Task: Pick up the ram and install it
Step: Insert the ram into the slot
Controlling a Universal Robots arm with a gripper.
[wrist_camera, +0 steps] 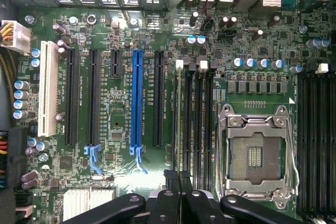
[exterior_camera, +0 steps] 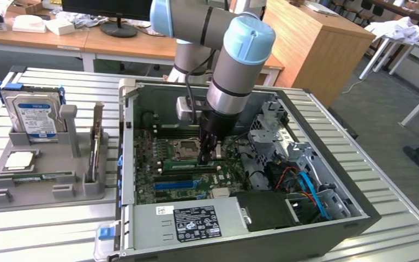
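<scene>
Green circuit board on edge is what this step seems to turn on. The ram (exterior_camera: 186, 164) stands in a memory slot on the motherboard (exterior_camera: 148, 180), just beside the bare processor socket (exterior_camera: 187, 146). It lies inside the open computer case (exterior_camera: 126, 164), which takes up the middle of the slatted metal desk (exterior_camera: 49, 232).

Seating it well probably calls for a straight downward push, with the stick kept upright and in line with the slot. The force is best spread evenly so that neither end rides high. A tilted push could jam the stick or stress the board. The white latches (wrist_camera: 179, 64) at the slot ends are the thing to watch, though I cannot tell whether they have closed.

The end effector (exterior_camera: 208, 157) hangs vertically over the stick. Its fingers are drawn together, gripping the thin stick between them, and the tips sit at the ram's top edge. In the wrist view the closed end effector (wrist_camera: 178, 182) lines up with the dark memory slots (wrist_camera: 195, 124), between the blue slot (wrist_camera: 137, 98) and the socket (wrist_camera: 255, 153).

A matching green stick (exterior_camera: 39, 176) lies in the grey tray (exterior_camera: 85, 191) near the desk's edge at the exterior view's left.
</scene>
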